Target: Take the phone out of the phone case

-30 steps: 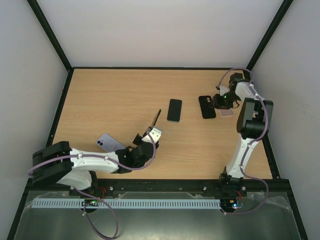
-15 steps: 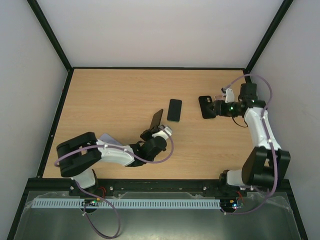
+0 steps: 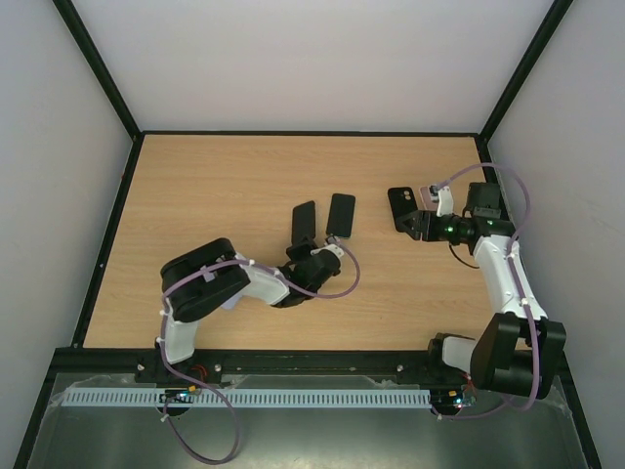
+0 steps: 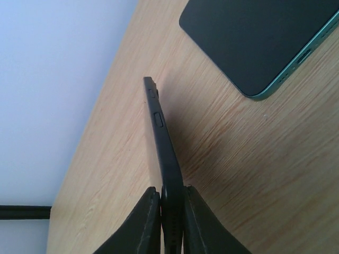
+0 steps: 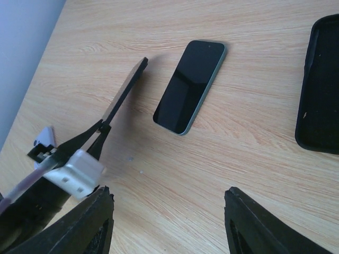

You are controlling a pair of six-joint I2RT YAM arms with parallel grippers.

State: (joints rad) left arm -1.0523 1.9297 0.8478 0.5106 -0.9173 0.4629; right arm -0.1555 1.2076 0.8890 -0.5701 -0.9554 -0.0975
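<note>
Table (image 3: 215, 186) carried the bare phone (image 3: 340, 215) flat at centre, the empty case (image 3: 401, 207) near part-open right jaws; left jaws pinched a thin dark slab (image 4: 167, 153) on edge, best lowered flat before release.

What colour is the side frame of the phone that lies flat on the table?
Teal green. The frame of the phone shows best in the left wrist view.

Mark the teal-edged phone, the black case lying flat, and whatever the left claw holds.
teal-edged phone (image 5: 190, 87), right wrist view, middle of screen.
black case (image 3: 403, 209), top view, its middle.
held dark slab (image 4: 164, 143), left wrist view, buttoned side edge.
</note>
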